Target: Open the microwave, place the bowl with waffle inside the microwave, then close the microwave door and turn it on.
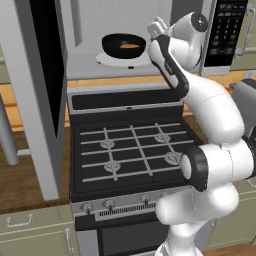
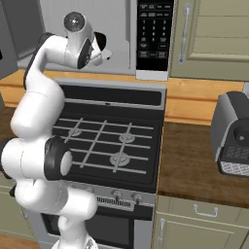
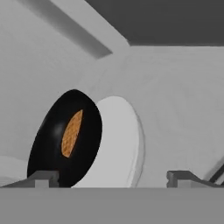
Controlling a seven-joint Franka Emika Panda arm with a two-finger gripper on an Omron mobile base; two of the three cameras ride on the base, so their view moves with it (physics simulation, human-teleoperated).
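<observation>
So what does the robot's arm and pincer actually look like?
The arm is glossy white, built of rounded, bulbous segments with black bands at the joints and a round dark cap near the wrist. The pincer ends in two small, blocky grey fingertips. No cables are visible, but there is small light lettering on a black band.

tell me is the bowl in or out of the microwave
In: the bowl with the waffle sits on the turntable inside the microwave.

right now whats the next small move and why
Probably back the gripper straight out of the microwave. The bowl with the waffle sits on the turntable, the jaws stand open beside it, and the door is wide open.
</observation>
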